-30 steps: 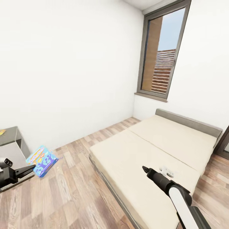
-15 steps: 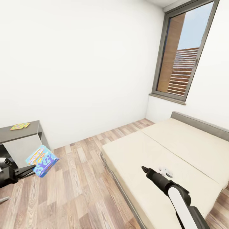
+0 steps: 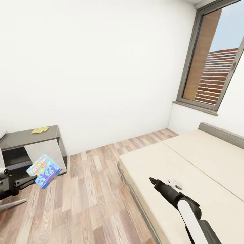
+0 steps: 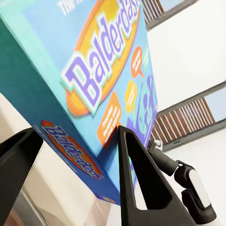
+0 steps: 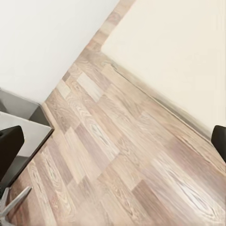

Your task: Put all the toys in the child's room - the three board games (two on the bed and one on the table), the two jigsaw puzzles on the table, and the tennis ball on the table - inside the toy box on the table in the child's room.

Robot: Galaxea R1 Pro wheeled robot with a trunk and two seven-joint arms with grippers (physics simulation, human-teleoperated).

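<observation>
So the left gripper point(image 3: 28, 182) is clamped on a blue board game point(image 3: 44, 171) over the wood floor point(image 3: 91, 189). The right gripper point(image 3: 151, 179) hangs over the bed point(image 3: 203, 159), and I can't tell how wide it is.

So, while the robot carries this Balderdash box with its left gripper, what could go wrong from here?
1. The left gripper pinches the Balderdash box only near one corner, and the box hangs tilted, so it may slip out and fall on the wood floor.
2. The dark grey unit stands close behind the box; a swing of the arm could knock the box against it.
</observation>
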